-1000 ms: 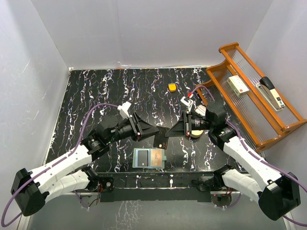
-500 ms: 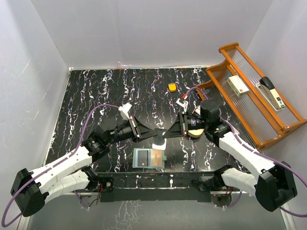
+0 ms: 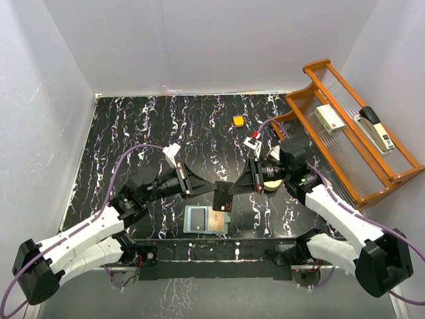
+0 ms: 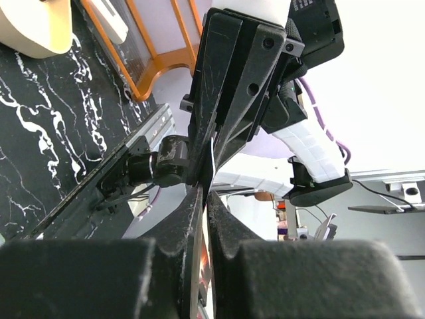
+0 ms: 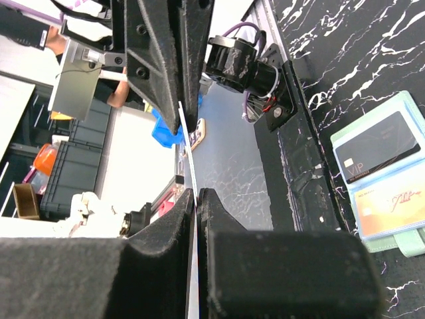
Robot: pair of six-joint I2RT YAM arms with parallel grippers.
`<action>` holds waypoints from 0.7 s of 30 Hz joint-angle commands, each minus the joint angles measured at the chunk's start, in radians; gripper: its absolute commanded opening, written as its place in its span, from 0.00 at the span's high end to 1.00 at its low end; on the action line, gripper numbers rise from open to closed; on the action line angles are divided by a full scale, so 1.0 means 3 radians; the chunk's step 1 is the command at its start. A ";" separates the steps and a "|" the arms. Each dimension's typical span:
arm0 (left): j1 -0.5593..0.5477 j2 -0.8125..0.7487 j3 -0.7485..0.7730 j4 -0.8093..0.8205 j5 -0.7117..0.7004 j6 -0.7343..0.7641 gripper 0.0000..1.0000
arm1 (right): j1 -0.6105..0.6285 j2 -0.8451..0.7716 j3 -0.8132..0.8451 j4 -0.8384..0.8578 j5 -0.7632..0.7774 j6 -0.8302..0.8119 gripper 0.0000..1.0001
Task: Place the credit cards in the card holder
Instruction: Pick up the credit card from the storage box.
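The card holder (image 3: 206, 220) lies open on the black marbled table near the front edge. A dark card (image 5: 376, 150) and a yellow-tan card (image 5: 392, 205) sit in its pockets. My left gripper (image 3: 214, 189) and right gripper (image 3: 234, 189) meet tip to tip just behind the holder. Both are shut on the same dark credit card (image 3: 223, 199), which hangs between them above the table. It shows edge-on as a thin white line in the left wrist view (image 4: 212, 156) and in the right wrist view (image 5: 186, 143). My left gripper (image 4: 204, 193) and right gripper (image 5: 197, 191) each pinch it.
A tan oval dish (image 3: 271, 184) sits under my right wrist, partly hidden. A small orange block (image 3: 238, 121) lies farther back. A wooden rack (image 3: 300, 106) at the right holds a stapler (image 3: 375, 129) and a white box (image 3: 330, 118). White walls surround the table.
Both grippers have shifted slightly toward the front edge with the card between them. The right wrist has turned and lowered. The holder has not moved.
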 commanded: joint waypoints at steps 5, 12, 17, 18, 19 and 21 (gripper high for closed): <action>-0.0017 0.0049 -0.0004 0.0867 0.0233 -0.0153 1.00 | -0.0003 -0.0115 0.0113 0.0041 -0.0101 -0.0049 1.00; -0.0017 -0.0104 0.0010 0.0522 0.0112 0.0020 1.00 | -0.0001 -0.0162 0.0062 -0.0011 -0.0099 -0.0028 0.92; -0.0017 -0.0149 0.0075 0.0247 0.0084 0.0153 1.00 | 0.0000 -0.0197 0.0063 -0.0024 -0.0094 -0.0016 0.93; -0.0015 -0.0144 0.0086 0.0222 0.0089 0.0166 1.00 | -0.0001 -0.0201 0.0072 -0.0030 -0.0099 -0.0021 0.94; -0.0013 -0.0145 0.0094 0.0202 0.0092 0.0176 1.00 | -0.0001 -0.0195 0.0080 -0.0040 -0.0097 -0.0025 0.94; -0.0014 -0.0140 0.0112 0.0162 0.0088 0.0191 1.00 | -0.0001 -0.0188 0.0101 -0.0075 -0.0103 -0.0053 0.97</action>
